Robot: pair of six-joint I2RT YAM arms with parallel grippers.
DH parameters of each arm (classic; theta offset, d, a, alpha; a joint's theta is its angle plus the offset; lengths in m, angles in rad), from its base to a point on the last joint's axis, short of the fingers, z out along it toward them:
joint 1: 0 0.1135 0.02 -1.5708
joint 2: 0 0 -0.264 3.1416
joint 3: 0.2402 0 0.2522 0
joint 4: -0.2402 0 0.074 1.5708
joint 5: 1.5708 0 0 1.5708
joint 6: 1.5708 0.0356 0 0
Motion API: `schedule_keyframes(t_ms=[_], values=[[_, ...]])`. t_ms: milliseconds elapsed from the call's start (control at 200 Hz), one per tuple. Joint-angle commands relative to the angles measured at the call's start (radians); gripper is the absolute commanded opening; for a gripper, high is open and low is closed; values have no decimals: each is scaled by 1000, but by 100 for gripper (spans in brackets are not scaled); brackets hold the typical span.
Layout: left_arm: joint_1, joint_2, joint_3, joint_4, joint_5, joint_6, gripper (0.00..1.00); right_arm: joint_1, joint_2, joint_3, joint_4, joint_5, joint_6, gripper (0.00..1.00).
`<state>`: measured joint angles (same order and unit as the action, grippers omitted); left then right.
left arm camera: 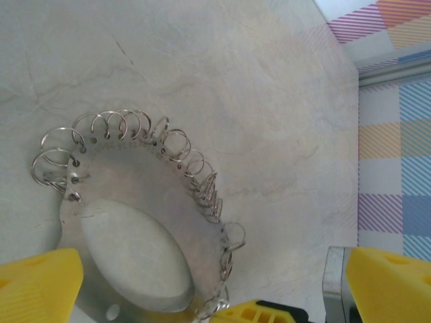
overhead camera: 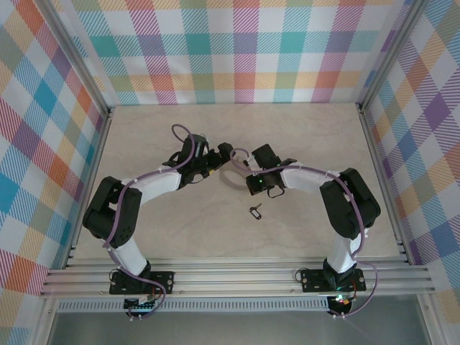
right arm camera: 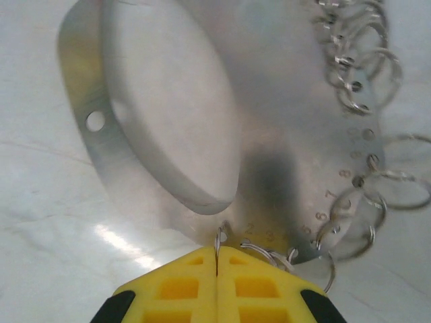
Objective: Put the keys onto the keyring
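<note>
Yellow fingers (right arm camera: 175,289) of the right tool (right arm camera: 216,259) sat closest in the right wrist view. They were pressed together with no gap and clamped on a thin wire at the near rim of the keyring (right arm camera: 283,134). The thin wire of one small ring ran straight into the seam between them. Past the fingertips the keyring rose as a flat silvery band around an oval opening, with stamped numbers and a row of holes along its edge. Small split rings (right arm camera: 357,81) hung from those holes on the right.

In the left wrist view, the left tool (left arm camera: 212,282) stood wide apart and held nothing, with one yellow finger (left arm camera: 37,286) at the lower left and the other at the lower right. The keyring (left arm camera: 135,175) lay ahead of it, its split rings (left arm camera: 121,124) fringing the far rim.

From above, the two tools met near the middle of the counter (overhead camera: 180,237). The left tool (overhead camera: 219,153) was just left of the right tool (overhead camera: 246,171), and the keyring (overhead camera: 230,180) was between them. The key (overhead camera: 255,211) with its dark tag lay flat on the counter, nearer the arm bases and apart from both tools and the keyring.
</note>
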<state>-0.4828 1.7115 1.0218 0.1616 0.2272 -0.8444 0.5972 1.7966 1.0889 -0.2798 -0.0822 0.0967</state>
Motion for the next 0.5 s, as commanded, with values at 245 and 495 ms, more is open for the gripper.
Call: schedule_keyframes(t_ms=[245, 495], values=[[-6, -44, -19, 7, 5, 12, 100, 6, 36, 23, 30, -109, 44, 0], [-6, -38, -11, 9, 6, 12, 100, 5, 66, 23, 32, -82, 60, 1]])
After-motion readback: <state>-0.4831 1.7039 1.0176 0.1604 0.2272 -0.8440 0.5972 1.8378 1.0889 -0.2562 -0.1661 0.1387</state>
